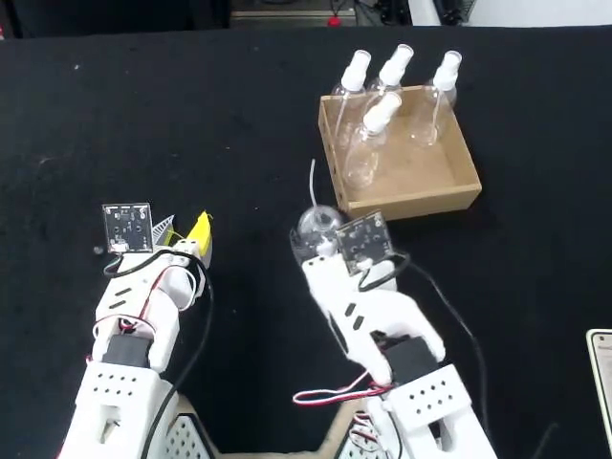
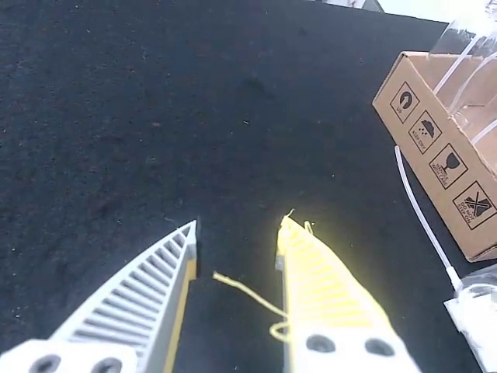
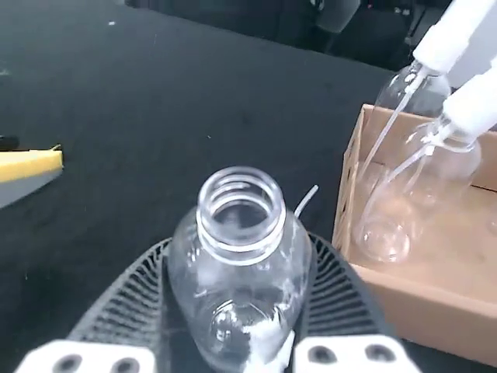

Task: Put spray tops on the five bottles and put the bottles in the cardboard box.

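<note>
A clear bottle (image 3: 237, 256) with a bare threaded neck stands upright between the grey fingers of my right gripper (image 3: 241, 272), which is shut on it just in front of the cardboard box (image 1: 449, 196). Behind the bottle lies a loose spray top with its thin white tube (image 2: 423, 214), seen as a white line (image 1: 313, 182) beside the box wall. Several capped bottles (image 1: 368, 139) stand inside the box. My left gripper (image 2: 237, 233) hovers open and empty over the black cloth to the left, grey and yellow fingers (image 1: 199, 229) apart.
The box (image 2: 443, 148) has printed symbols on its side and sits at the back right of the black table (image 1: 191, 115). A white card (image 1: 601, 368) lies at the right edge. Cables trail from both arms near the front.
</note>
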`<state>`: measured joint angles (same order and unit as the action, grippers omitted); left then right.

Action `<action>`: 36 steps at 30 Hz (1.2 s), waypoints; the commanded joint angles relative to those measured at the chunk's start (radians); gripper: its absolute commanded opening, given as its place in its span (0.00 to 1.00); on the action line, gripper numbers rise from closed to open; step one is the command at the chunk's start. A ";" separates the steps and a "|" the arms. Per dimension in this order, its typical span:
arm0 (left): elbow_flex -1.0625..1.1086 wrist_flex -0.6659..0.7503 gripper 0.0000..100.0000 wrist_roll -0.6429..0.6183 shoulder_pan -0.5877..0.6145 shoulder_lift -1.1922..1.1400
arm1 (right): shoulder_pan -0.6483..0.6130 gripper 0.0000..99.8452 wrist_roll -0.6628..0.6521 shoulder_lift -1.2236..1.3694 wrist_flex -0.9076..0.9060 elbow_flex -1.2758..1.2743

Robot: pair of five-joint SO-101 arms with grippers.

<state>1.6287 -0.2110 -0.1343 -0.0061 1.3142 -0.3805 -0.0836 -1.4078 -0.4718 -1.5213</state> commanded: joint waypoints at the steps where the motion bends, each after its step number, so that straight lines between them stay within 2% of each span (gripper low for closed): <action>1: -0.042 0.023 0.17 -0.008 0.039 0.009 | 0.069 0.07 -0.005 -0.012 -0.080 0.125; 9: -0.045 0.023 0.17 -0.008 0.050 0.009 | 0.230 0.07 -0.009 -0.010 -0.117 0.090; 16: -0.041 0.023 0.17 -0.008 0.047 0.009 | 0.235 0.07 -0.011 -0.010 -0.049 0.012; 25: -0.039 0.023 0.17 -0.008 0.045 0.009 | 0.236 0.07 -0.011 -0.002 -0.061 0.013; 31: -0.039 0.023 0.17 -0.008 0.045 0.009 | 0.252 0.07 -0.005 0.200 -0.124 0.150; 36: -0.041 0.023 0.17 -0.008 0.051 0.009 | 0.285 0.07 -0.005 0.375 -0.049 0.214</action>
<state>1.6287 -0.2110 -0.1343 0.0368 1.3142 -0.1227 -0.0836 -1.1132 -0.5777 -1.3894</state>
